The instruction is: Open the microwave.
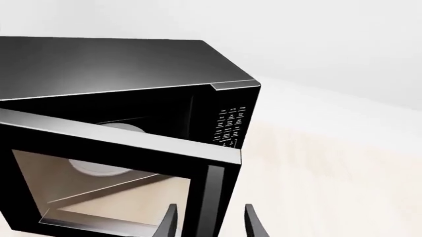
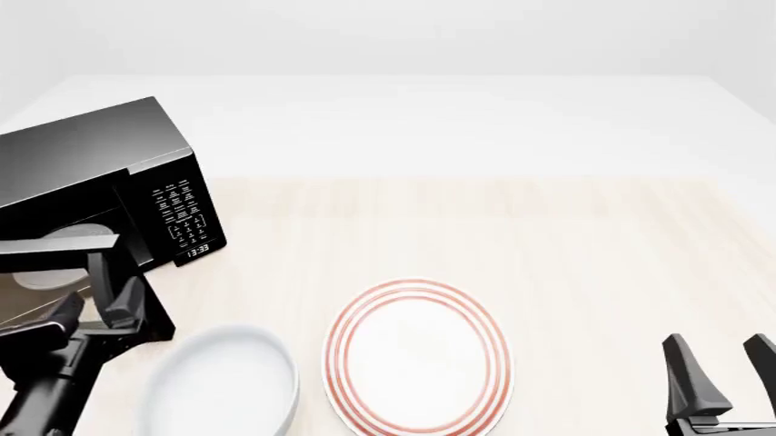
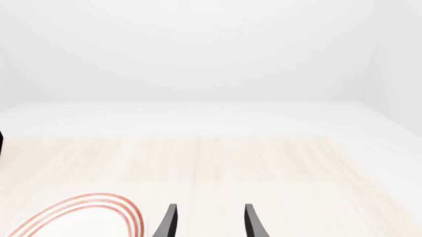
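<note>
The microwave [image 1: 118, 64] is a glossy black box at the table's left [image 2: 85, 154]. Its windowed door [image 1: 125, 143] stands partly swung out, and the white turntable [image 1: 99, 169] shows inside. The keypad [image 1: 230, 126] and the clock display [image 2: 198, 248] face the table's middle. My left gripper [image 1: 209, 224] is open at the door's free edge, its fingers standing on either side of the vertical bar handle [image 1: 215, 197]. In the front view this left gripper [image 2: 91, 286] sits low against the door. My right gripper [image 2: 728, 372] is open near the front right with nothing in it [image 3: 209, 224].
A white bowl [image 2: 224, 386] sits at the front, just right of the left arm. A white plate with red rings [image 2: 419, 359] lies front centre, its rim also showing in the right wrist view [image 3: 79, 217]. The light wooden table [image 2: 546, 236] stretches to the right.
</note>
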Robot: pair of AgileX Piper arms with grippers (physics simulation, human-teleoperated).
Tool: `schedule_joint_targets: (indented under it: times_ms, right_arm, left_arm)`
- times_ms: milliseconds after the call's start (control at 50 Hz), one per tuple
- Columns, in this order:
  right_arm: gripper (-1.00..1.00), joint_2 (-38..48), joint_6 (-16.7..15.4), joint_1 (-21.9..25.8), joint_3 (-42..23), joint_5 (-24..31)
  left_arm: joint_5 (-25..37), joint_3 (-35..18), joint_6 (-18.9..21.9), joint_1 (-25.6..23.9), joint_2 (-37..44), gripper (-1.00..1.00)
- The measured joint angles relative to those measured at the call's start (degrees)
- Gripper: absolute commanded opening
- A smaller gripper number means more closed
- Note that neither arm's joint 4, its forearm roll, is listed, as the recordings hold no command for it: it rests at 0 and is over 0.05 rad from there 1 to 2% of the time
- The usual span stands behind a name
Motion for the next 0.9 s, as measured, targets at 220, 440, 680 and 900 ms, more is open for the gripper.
schedule_joint_targets:
  times_ms: [220,440,680,900]
  right_arm:
    - [1.0,0.0,0.0,0.0,0.0,0.0]
    - [1.0,0.0,0.0,0.0,0.0,0.0]
    - [1.0,0.0,0.0,0.0,0.0,0.0]
    - [1.0,0.0,0.0,0.0,0.0,0.0]
  left_arm:
    - [-0.6,-0.2,-0.5,0.0,-0.8,1.0]
    - [-0.7,0.0,-0.7,0.1,-1.5,1.0]
    - [2.8,0.5,-0.4,0.3,-6.2,1.0]
    - [10.0,1.0,0.4,0.9,-14.7,1.0]
